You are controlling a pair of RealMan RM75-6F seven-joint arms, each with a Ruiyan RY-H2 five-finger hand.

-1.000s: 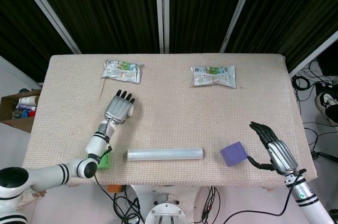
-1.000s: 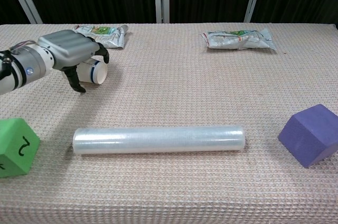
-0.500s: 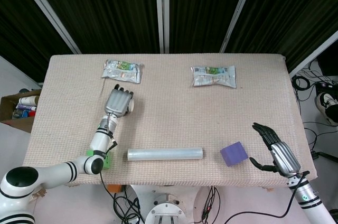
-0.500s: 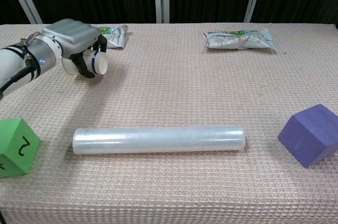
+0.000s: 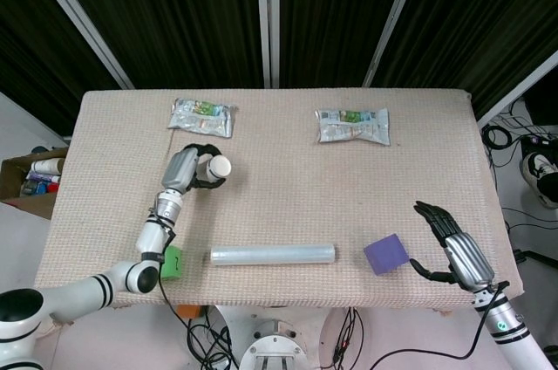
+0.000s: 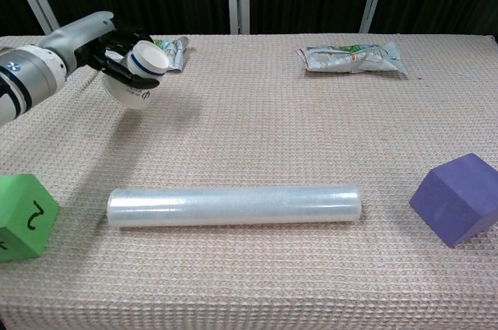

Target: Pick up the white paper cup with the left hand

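The white paper cup is held tilted above the surface by the left hand, fingers wrapped round its wall. It is judged light and easily crushed, so gentle pressure near the rim is advised. The right hand is spread, holding nothing.

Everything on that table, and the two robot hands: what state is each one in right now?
White paper cup: lifted off the table, tilted, held by the left hand.
Left hand: fingers wrapped around the cup.
Right hand: open, fingers spread, holding nothing.
Roll of clear film: lying flat.
Green cube: resting on the table.
Purple cube: resting on the table.
Two foil packets: lying flat at the far edge.
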